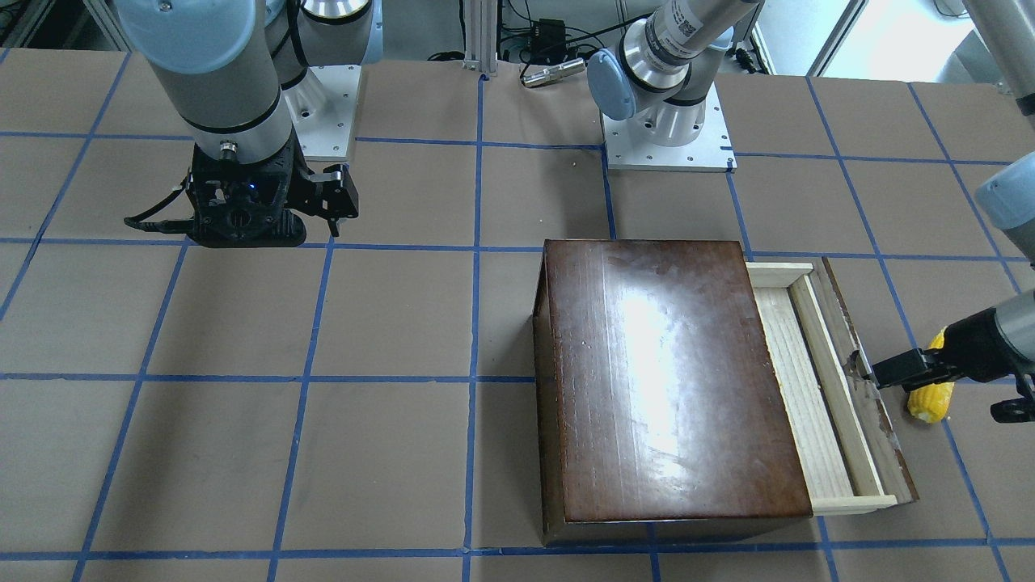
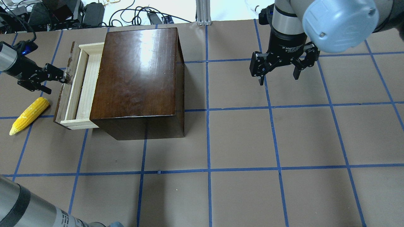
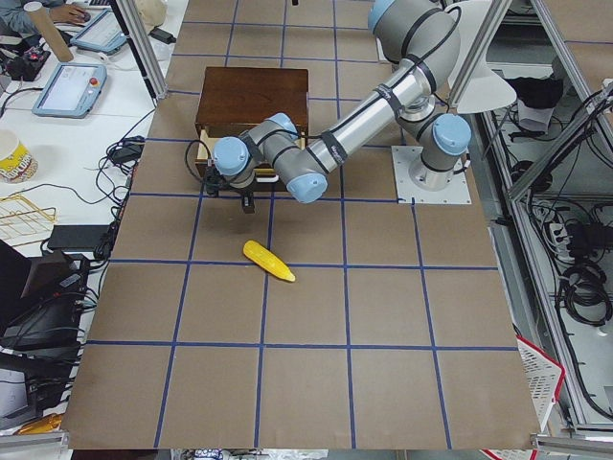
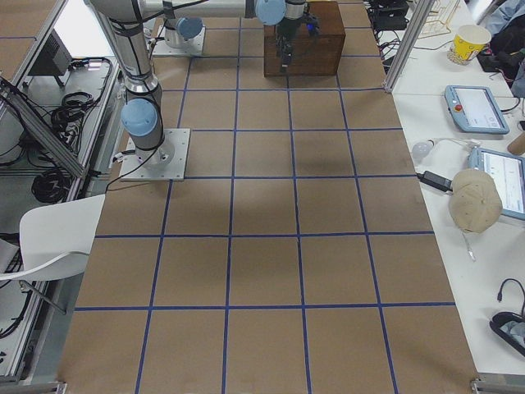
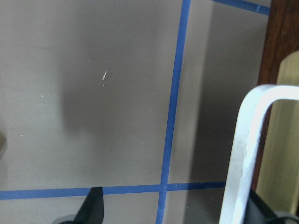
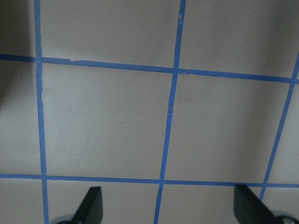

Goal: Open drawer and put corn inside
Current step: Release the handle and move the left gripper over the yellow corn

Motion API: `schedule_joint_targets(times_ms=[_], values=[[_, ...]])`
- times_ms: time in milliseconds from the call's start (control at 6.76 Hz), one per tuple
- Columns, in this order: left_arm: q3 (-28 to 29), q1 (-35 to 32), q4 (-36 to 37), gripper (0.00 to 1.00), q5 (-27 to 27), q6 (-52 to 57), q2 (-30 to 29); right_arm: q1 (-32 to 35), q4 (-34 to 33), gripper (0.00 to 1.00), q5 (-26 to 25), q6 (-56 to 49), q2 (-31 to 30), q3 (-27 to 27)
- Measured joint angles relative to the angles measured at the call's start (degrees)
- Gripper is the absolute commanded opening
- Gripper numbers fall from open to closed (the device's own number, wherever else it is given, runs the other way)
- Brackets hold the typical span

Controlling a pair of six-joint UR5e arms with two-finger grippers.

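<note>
The glossy dark-brown box (image 2: 139, 72) stands at the table's left in the overhead view. Its drawer (image 2: 82, 90) is pulled partly out, showing pale wood behind the chipped dark front panel (image 2: 64, 91). My left gripper (image 2: 53, 83) is open at that front panel. In the left wrist view one finger (image 5: 264, 210) sits right by the drawer's metal handle (image 5: 247, 140). The yellow corn (image 2: 29, 115) lies on the table just beside the drawer front, also in the front-facing view (image 1: 930, 398). My right gripper (image 2: 277, 78) is open and empty, hanging above the table far from the box.
The table is brown paper with a blue tape grid (image 2: 208, 170). The two arm bases (image 1: 667, 133) stand on the robot's side. Cables and equipment (image 2: 63, 12) lie beyond the far edge behind the box.
</note>
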Motion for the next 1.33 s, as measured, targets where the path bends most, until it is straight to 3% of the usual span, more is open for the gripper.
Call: schedule_joint_targets(times_ms=[444, 1035, 1331], values=[[6.42, -0.33, -2.98, 1.0, 2.5, 1.57, 1.25, 0.0, 0.0, 1.0, -0.01, -0.06, 0.0, 0.0], [7.61, 1.13, -0.56, 1.0, 14.61, 25.68, 0.5, 0.0, 0.0, 1.0, -0.01, -0.03, 0.0, 0.0], [5.03, 3.24, 2.44, 1.0, 16.88, 37.9, 0.06, 0.0, 0.0, 1.0, -0.02, -0.04, 0.0, 0.0]])
